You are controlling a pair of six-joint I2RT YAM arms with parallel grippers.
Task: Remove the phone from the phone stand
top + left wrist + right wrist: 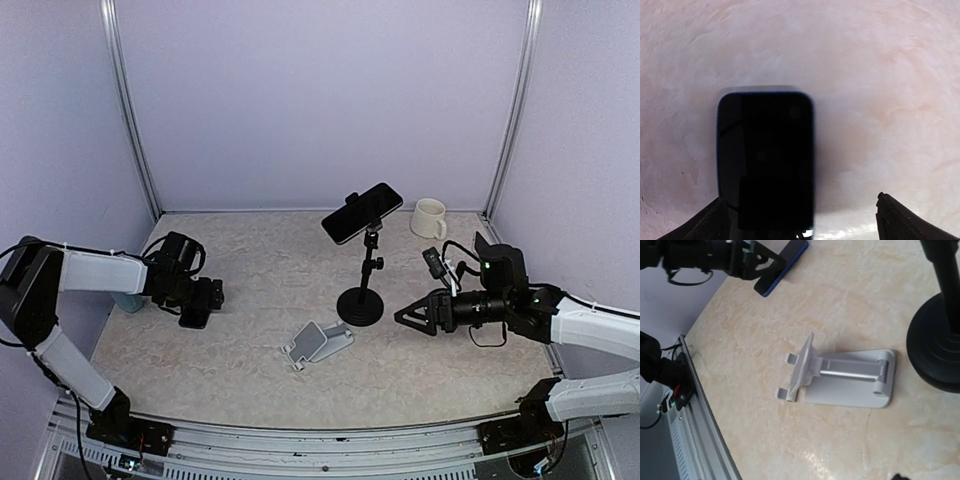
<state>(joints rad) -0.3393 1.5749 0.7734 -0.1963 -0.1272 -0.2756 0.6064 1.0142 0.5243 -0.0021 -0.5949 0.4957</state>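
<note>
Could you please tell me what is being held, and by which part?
Nothing: the left gripper stands open around an end of the black rectangular phone; the right gripper is empty.

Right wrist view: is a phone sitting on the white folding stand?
No, the white folding stand is bare, with nothing resting on its two front lips.

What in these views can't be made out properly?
Top view: blue object, mostly hidden behind the left arm.
Left wrist view: phone blurred, its near end cut by the bottom edge.
Right wrist view: black stand base cut off by the right edge.
</note>
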